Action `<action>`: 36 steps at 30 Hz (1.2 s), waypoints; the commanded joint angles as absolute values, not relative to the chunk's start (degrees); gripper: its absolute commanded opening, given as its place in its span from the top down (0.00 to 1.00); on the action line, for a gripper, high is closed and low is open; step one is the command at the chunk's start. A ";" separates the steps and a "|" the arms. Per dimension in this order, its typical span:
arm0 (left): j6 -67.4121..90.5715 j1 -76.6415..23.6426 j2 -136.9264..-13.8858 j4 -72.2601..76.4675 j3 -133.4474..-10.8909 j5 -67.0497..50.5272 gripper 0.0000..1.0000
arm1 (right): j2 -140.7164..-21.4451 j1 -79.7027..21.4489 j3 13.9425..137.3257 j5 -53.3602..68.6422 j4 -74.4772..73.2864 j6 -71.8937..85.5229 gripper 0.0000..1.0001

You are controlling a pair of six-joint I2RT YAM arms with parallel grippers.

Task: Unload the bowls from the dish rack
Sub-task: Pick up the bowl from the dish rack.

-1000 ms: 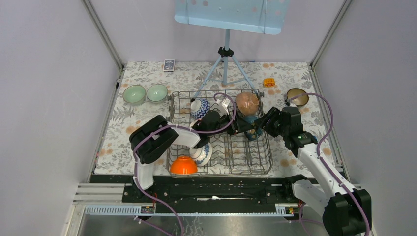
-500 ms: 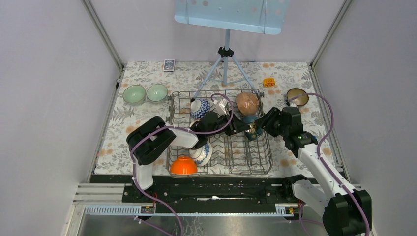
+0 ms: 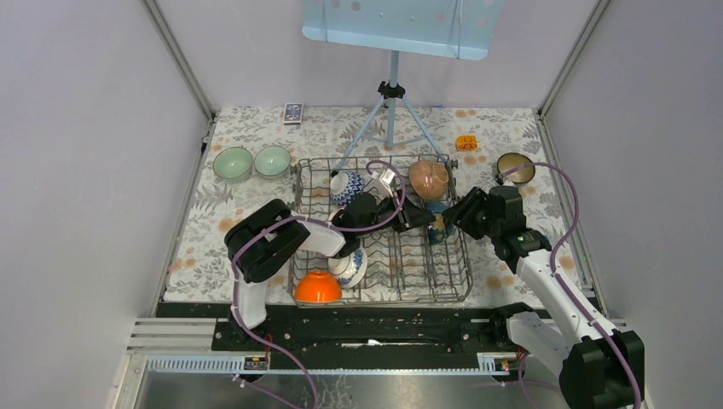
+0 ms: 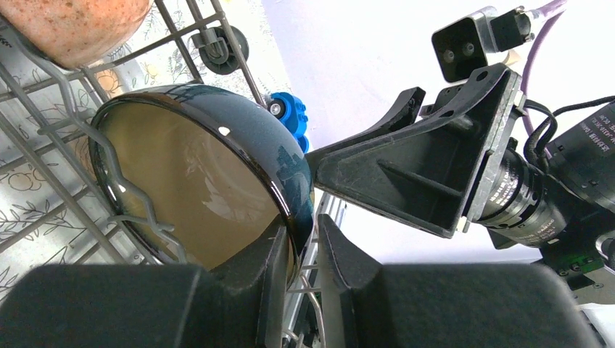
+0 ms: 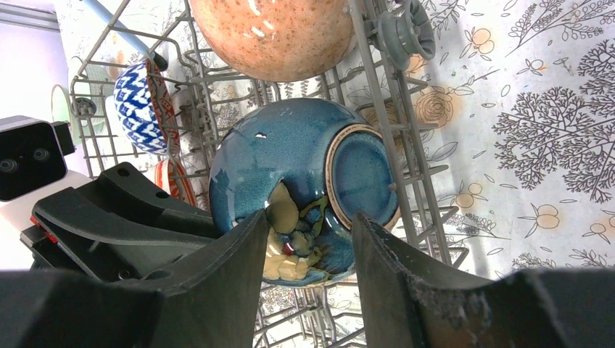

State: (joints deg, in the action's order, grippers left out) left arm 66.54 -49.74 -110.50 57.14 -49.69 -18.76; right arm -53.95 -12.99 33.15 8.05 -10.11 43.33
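Showing a grey wire dish rack (image 3: 409, 298) in the middle of a flower-patterned table (image 3: 213, 221), the overhead view has both arms reaching into its far right part. Their target is a dark blue bowl (image 5: 290, 152) with a tan inside, standing on edge between the tines. A speckled pinkish bowl (image 5: 283, 36) sits just behind it.

The left gripper (image 4: 303, 243) has one finger inside the bowl and one outside, both tight against the glossy rim. Whether they already pinch it cannot be told. The right gripper (image 5: 308, 221) faces the bowl's outer wall with its jaws spread about halfway. It holds nothing, and one fingertip sits at or just beside the glaze.

Four more bowls wait in the rack: a blue-and-white bowl (image 3: 347, 187) at the back, a bowl partly hidden under the left arm, a patterned bowl (image 3: 351, 268) at the front and an orange bowl (image 3: 319, 288) beside it. Two pale green bowls (image 3: 233, 162) and a brown bowl (image 3: 516, 167) already sit on the table.

The step in hand looks like taking hold of the blue bowl. To do it well, the left fingers should bite deep over the rim, since glazed ceramic is slippery. The lift should go straight up along the tines so the rim does not snag on a wire. The right gripper should stay clear of the path, and the bowl must not knock the speckled one.
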 commanded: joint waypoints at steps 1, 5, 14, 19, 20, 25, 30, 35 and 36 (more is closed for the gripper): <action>67.86 -49.78 -110.92 67.16 -53.59 -22.05 0.76 | -53.13 -13.08 33.40 9.99 -9.76 43.55 0.47; 68.89 -49.94 -112.01 68.29 -54.19 -23.19 0.75 | -53.38 -13.07 33.14 10.46 -9.33 43.69 0.47; 68.38 -50.15 -111.31 68.65 -54.67 -23.73 1.00 | -52.20 -13.08 35.30 9.82 -12.13 42.32 0.44; 68.20 -50.09 -110.04 67.81 -54.84 -23.95 1.00 | -50.40 -13.07 38.38 8.65 -16.19 40.70 0.19; 68.14 -50.06 -109.74 67.65 -54.85 -23.79 1.00 | -50.03 -13.08 38.94 8.31 -17.04 40.43 0.16; 67.12 -50.04 -107.91 65.75 -55.15 -23.80 1.00 | -47.90 -13.09 41.44 7.14 -20.20 39.54 0.08; 65.81 -50.07 -105.69 63.58 -55.28 -23.82 1.00 | -46.43 -13.10 44.11 6.90 -22.85 39.16 0.06; 65.44 -49.91 -103.72 62.66 -55.73 -23.93 1.00 | -44.59 -13.09 47.60 5.42 -24.65 38.59 0.06; 65.41 -49.84 -103.45 62.17 -56.15 -23.84 1.00 | -44.25 -13.10 48.17 5.15 -24.81 38.32 0.06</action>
State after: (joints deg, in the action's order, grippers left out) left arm 66.94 -50.50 -108.73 56.03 -52.49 -22.96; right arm -46.24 -12.75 43.88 6.92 -23.27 39.97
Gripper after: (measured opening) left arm 0.038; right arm 0.938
